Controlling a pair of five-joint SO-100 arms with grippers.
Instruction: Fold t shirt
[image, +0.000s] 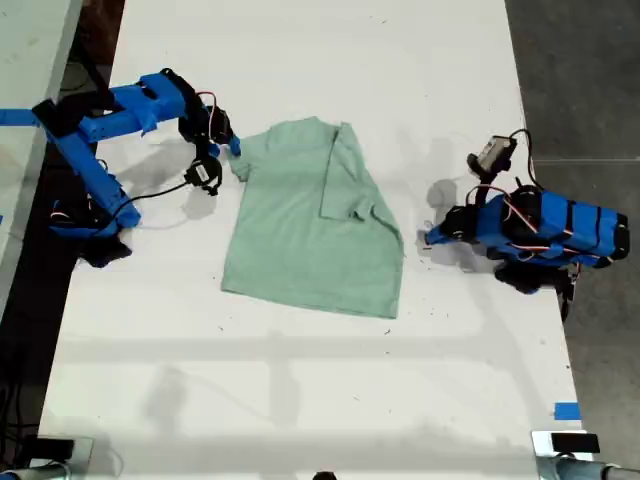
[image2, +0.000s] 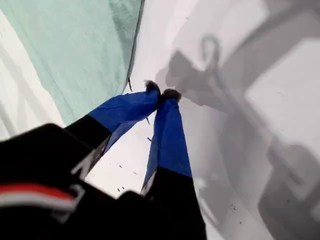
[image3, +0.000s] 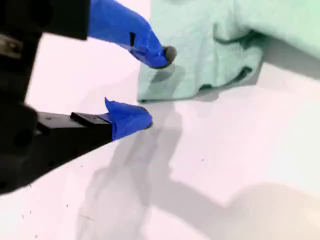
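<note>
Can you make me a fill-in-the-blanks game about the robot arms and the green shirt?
1. The t shirt is pale ____.
2. The t shirt lies on a ____ table.
3. My first gripper is ____, fingertips together beside the shirt.
4. My second gripper is ____ at the shirt's edge.

Missing words: green; white; shut; open
</note>
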